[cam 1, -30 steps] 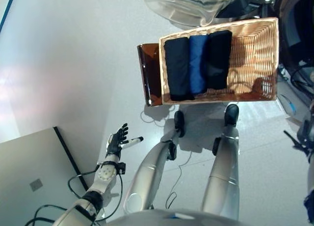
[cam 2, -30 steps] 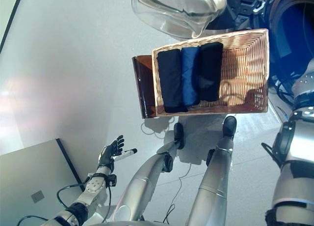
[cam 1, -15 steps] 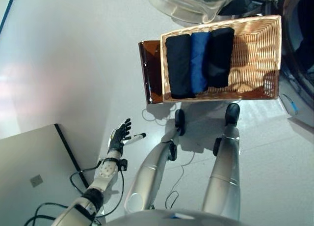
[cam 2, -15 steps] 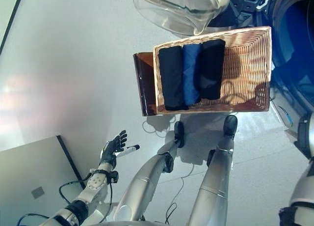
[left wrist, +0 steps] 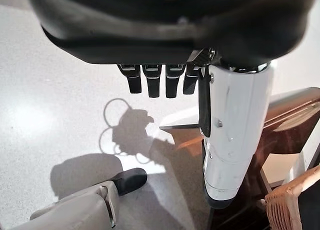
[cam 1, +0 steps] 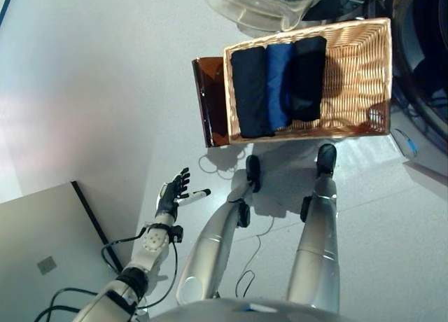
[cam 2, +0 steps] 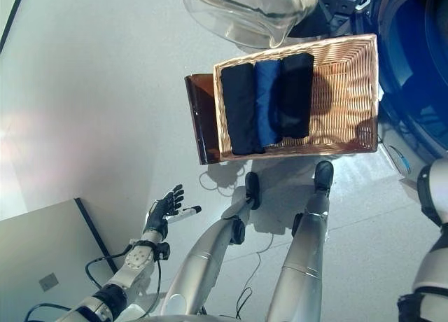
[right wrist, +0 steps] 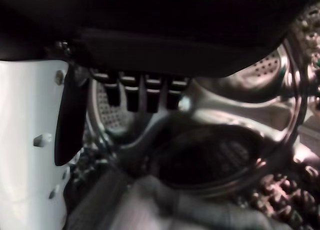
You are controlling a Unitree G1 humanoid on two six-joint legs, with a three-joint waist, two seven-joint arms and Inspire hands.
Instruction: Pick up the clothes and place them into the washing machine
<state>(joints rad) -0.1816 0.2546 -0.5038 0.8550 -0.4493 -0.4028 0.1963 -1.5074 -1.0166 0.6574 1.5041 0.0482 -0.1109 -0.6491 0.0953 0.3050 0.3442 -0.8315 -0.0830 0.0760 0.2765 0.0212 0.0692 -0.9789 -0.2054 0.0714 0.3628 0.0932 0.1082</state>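
My left hand (cam 1: 170,196) has its fingers (left wrist: 148,84) straight and spread, and its white thumb (left wrist: 231,140) sticks out to the side. It holds nothing. It hangs low by my left side, above the pale floor (cam 1: 84,91).

My right hand (right wrist: 140,60) shows only in its own wrist view. Its fingers (right wrist: 132,97) reach straight out in a row, with the white thumb (right wrist: 27,155) beside them, and nothing is in them. Past them I see the shiny metal drum (right wrist: 235,105) of the washing machine (cam 2: 413,63), full of little holes, so this hand is up close to the machine's round mouth.

The clothes sit in the wicker basket (cam 1: 357,70). There are three rolled pieces lying side by side: a dark navy roll (cam 1: 250,91) at the left end of the basket, a blue roll (cam 1: 278,84) in the middle, and a black roll (cam 1: 308,77) next to it. They touch each other. The right half of the basket is bare.

The basket rests on a brown stool (cam 1: 206,101). The washing machine stands to the right of the basket, and its clear glass door (cam 1: 262,3) hangs open beyond the basket. A grey board (cam 1: 42,259) lies on the floor at my left.
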